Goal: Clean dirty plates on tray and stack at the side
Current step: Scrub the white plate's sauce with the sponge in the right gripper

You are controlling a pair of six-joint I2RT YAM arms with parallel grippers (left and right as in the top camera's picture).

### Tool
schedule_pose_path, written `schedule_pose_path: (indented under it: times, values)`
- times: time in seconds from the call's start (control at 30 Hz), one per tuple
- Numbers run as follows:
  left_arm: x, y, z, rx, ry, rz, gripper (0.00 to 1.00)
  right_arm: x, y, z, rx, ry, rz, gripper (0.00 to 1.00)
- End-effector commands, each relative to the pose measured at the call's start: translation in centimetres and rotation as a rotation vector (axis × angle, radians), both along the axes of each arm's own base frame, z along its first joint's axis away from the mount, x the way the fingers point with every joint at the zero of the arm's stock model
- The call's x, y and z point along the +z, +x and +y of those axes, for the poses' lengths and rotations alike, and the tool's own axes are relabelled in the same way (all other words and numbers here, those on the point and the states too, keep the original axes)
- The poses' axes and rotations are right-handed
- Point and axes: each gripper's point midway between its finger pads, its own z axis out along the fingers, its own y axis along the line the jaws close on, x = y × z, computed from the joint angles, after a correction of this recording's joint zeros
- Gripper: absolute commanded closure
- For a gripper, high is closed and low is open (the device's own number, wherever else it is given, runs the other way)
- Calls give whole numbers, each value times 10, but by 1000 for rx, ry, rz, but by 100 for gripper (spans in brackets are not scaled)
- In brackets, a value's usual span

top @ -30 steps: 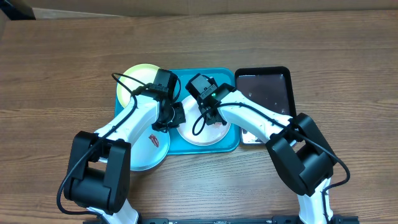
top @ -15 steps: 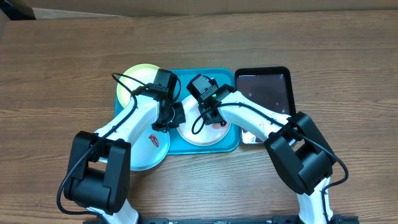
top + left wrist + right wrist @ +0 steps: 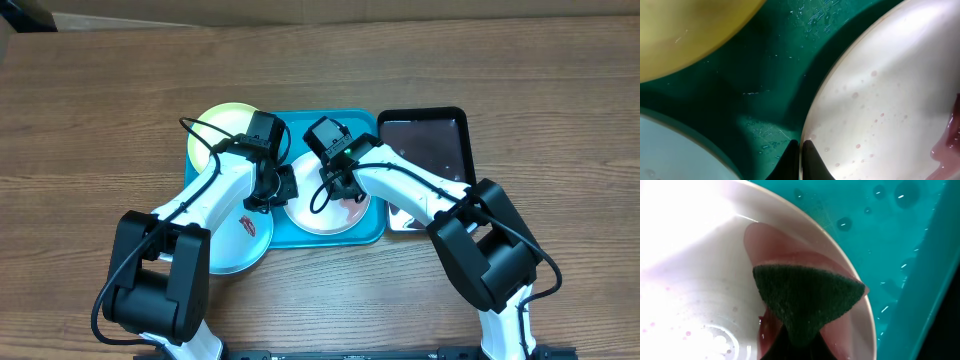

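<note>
My right pincer (image 3: 794, 347) has moved only a little in the last second, sliding slightly across the white plate (image 3: 695, 295), while my left arm has not moved at all. I judge that to be a scrubbing stroke in progress, so the first plate is still being cleaned and nothing is stacked yet.

The right pincer is fully closed on a green scouring sponge (image 3: 807, 302), which it presses flat into the plate near its rim. A thin pinkish-red film of loosened smear spreads around the sponge.

My left pincer (image 3: 801, 152) is closed too. Its tips meet right at the white plate's edge and seem to pinch the rim to steady it, though the close view leaves that uncertain.

The white plate lies in the turquoise tray (image 3: 300, 235), whose wet floor shows around it. The yellow-green plate (image 3: 222, 125) overhangs the tray's far left corner. The pale blue plate (image 3: 235, 250), with its red-brown smear (image 3: 250, 222) untouched, overlaps the near left rim. The black tray (image 3: 430, 145) sits just to the right.
</note>
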Motion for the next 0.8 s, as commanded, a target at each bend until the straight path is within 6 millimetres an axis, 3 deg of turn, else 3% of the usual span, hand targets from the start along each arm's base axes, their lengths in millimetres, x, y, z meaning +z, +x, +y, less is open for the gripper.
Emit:
schedule_pose_path:
  times: [0.0, 0.33, 0.77]
  values:
    - [1, 7, 1, 6, 7, -13, 96, -23, -32, 17, 30, 89, 144, 96]
    - [2, 10, 1, 6, 3, -25, 96, -23, -37, 26, 16, 141, 177, 96]
    - [2, 11, 1, 5, 3, -26, 96, -12, -61, 67, 88, 370, 322, 96]
